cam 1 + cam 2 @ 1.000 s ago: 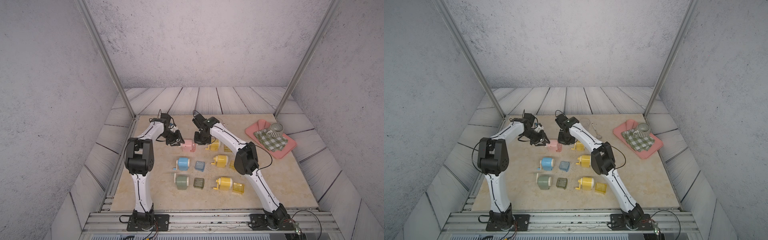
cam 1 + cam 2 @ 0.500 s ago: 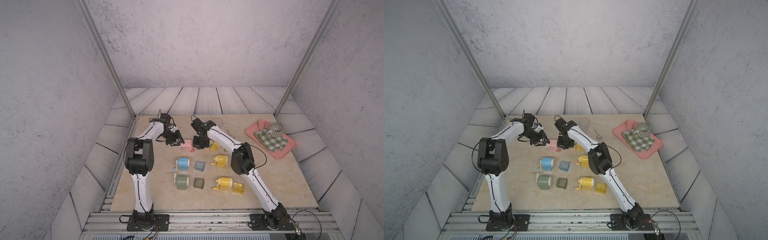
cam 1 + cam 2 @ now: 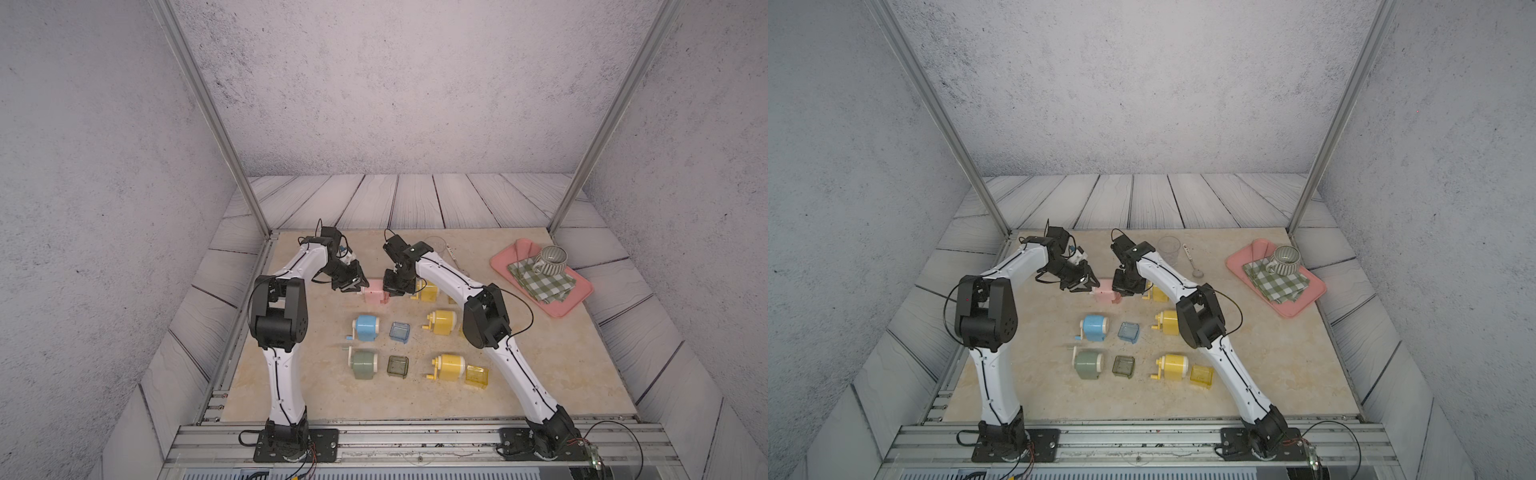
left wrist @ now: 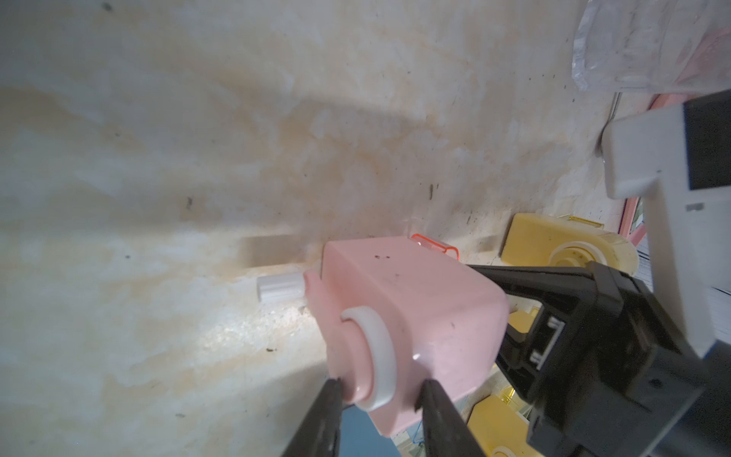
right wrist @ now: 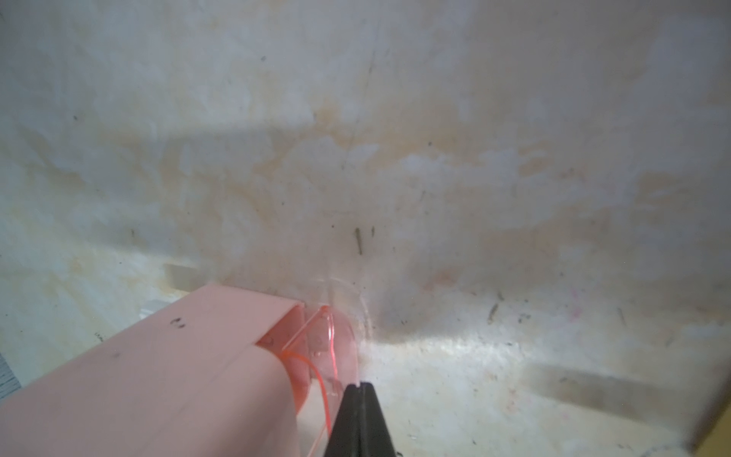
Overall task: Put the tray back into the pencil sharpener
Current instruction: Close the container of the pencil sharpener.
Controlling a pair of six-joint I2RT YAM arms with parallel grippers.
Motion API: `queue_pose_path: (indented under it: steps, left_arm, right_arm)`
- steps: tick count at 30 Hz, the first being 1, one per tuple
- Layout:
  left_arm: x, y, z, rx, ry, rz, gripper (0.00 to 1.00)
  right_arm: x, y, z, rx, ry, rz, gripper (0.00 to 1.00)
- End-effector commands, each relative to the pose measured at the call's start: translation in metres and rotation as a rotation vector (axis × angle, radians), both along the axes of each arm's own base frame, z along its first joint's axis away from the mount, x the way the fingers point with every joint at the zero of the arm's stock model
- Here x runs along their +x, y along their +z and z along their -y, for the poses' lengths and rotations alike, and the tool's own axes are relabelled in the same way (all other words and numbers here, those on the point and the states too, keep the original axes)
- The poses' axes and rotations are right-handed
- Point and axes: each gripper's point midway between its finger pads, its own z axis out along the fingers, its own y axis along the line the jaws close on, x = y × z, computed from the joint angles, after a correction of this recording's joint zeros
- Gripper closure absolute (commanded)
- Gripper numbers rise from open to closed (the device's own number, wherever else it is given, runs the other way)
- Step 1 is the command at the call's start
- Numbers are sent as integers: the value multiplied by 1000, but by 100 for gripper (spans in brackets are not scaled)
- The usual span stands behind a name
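The pink pencil sharpener (image 3: pixel 375 291) (image 3: pixel 1106 291) sits at the back of the mat between my two grippers. My left gripper (image 4: pixel 381 399) (image 3: pixel 358 286) is shut on its crank end, one finger (image 4: pixel 328 415) on either side of the white ring. The clear pink tray (image 5: pixel 328 344) (image 4: pixel 435 245) sits partly inside the sharpener (image 5: pixel 178 376), its outer end still sticking out. My right gripper (image 5: pixel 360 385) (image 3: pixel 1121 291) is shut with nothing between its fingers. Its tips rest against the tray's outer end.
Beside and in front of the pink one stand three yellow sharpeners (image 3: pixel 442 322), a blue one (image 3: pixel 368 328) and a green one (image 3: pixel 363 365), with loose blue (image 3: pixel 400 331), green (image 3: pixel 397 366) and yellow (image 3: pixel 476 376) trays. At the back right are a pink serving tray (image 3: pixel 579 297) with cloth and mug, a clear cup (image 3: pixel 1169 249) and a spoon (image 3: pixel 1192 262).
My right gripper has shifted left onto the sharpener's open side and closed its jaws fully. The left arm and the sharpener have stayed where they were.
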Motion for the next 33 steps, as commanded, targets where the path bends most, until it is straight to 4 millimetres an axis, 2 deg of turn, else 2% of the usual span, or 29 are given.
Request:
queue_pose_path:
  steps: [1, 14, 21, 28, 33]
  left_arm:
    - [-9, -15, -4, 39, -9, -41, 63]
    - [-10, -15, -4, 39, -9, -43, 63]
    - [-10, -13, -4, 40, -9, -36, 63]
    - [-10, -10, -4, 40, -10, -30, 63]
    - [-9, -11, -4, 35, -9, -33, 63]
  right_arm:
    - [0, 14, -12, 64, 9, 14, 95]
    - [-1, 28, -27, 176, 18, 22, 95]
    - [1, 39, -24, 174, 14, 53, 95]
    - [6, 42, -16, 139, -12, 76, 94]
    - [5, 40, -20, 158, -9, 60, 94]
